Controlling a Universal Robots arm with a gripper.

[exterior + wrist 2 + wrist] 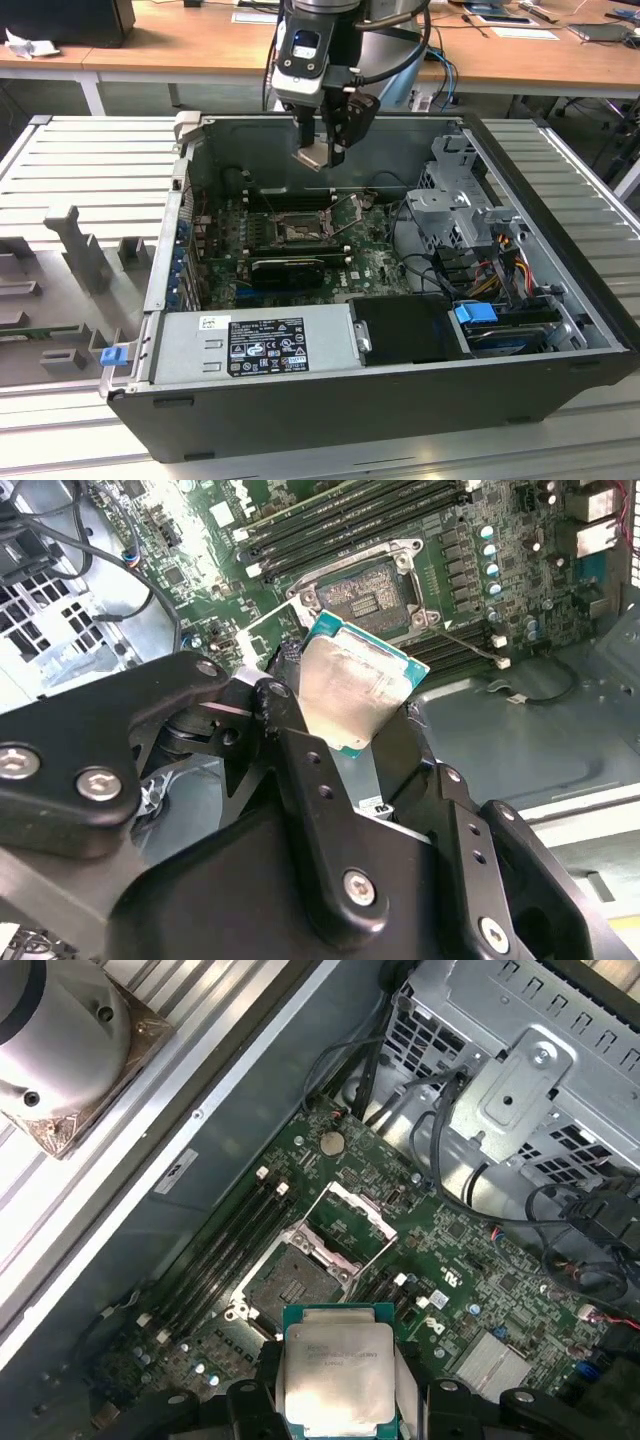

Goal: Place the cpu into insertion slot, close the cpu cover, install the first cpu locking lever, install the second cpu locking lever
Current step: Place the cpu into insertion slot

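Hidden or unclear: in both wrist views the black fingers (pixel 262 1392) cover two opposite edges of the small flat square silver-grey cpu (pixel 338 1378) (pixel 352 692), and in the first wrist view the picture's border cuts off one of its edges. We cannot make out the contact field inside the square dark insertion slot (pixel 288 1282) (pixel 365 588) with its silvery rim. The thin silvery square-windowed cpu cover (pixel 346 1222) stands swung open, just beside the insertion slot on its hinge side. We cannot tell the locking levers' positions with confidence. In the exterior view the insertion slot (pixel 297 232) is small, and its state cannot be read there.

Arm pose: in the exterior view the arm enters from above and points the black two-finger gripper (pixel 328 150) downward into the open dark computer case (pixel 300 410), which lies on its side. The gripper hangs above the insertion slot, well apart from it.

Jaws: mostly open and clamped on the cpu, one finger on each side, with the metallic top facing the cameras.

Task item: the cpu (pixel 313 155) is held in the air, tilted, above the insertion slot and not touching it. The slot sits on the green motherboard (pixel 372 262) on the case floor, with long dark memory slots (pixel 215 1260) just beside it.
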